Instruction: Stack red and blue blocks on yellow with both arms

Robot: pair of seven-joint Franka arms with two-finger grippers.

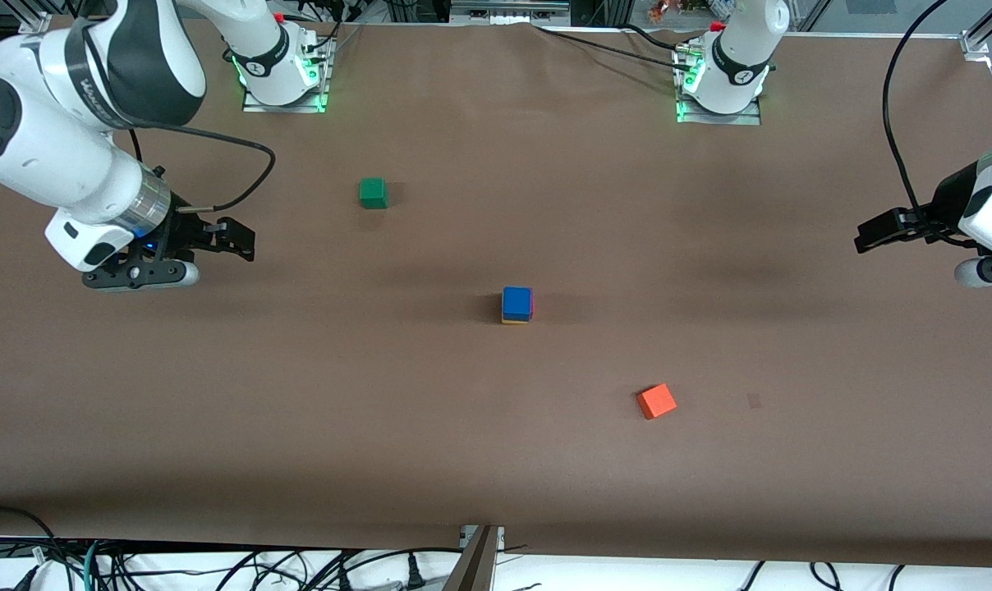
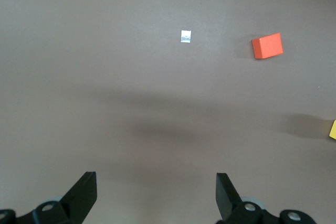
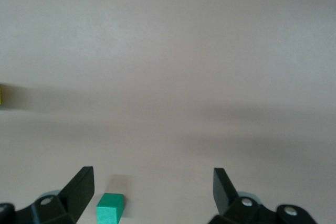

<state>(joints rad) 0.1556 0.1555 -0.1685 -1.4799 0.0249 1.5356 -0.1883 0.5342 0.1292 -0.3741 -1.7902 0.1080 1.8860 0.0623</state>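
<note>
A stack stands mid-table. The blue block (image 1: 516, 301) is on top, a sliver of the red block (image 1: 532, 310) shows under it, and the yellow cube (image 1: 514, 320) is at the bottom. An edge of the yellow cube shows in the left wrist view (image 2: 333, 129) and in the right wrist view (image 3: 1, 96). My right gripper (image 1: 235, 239) (image 3: 153, 190) is open and empty, up over bare table at the right arm's end. My left gripper (image 1: 872, 235) (image 2: 156, 192) is open and empty, over the table at the left arm's end.
A green cube (image 1: 373, 193) (image 3: 110, 206) lies farther from the front camera than the stack, toward the right arm's end. An orange cube (image 1: 656, 401) (image 2: 267, 45) lies nearer, toward the left arm's end. A small pale patch (image 2: 185, 36) marks the brown table cover (image 1: 496, 460).
</note>
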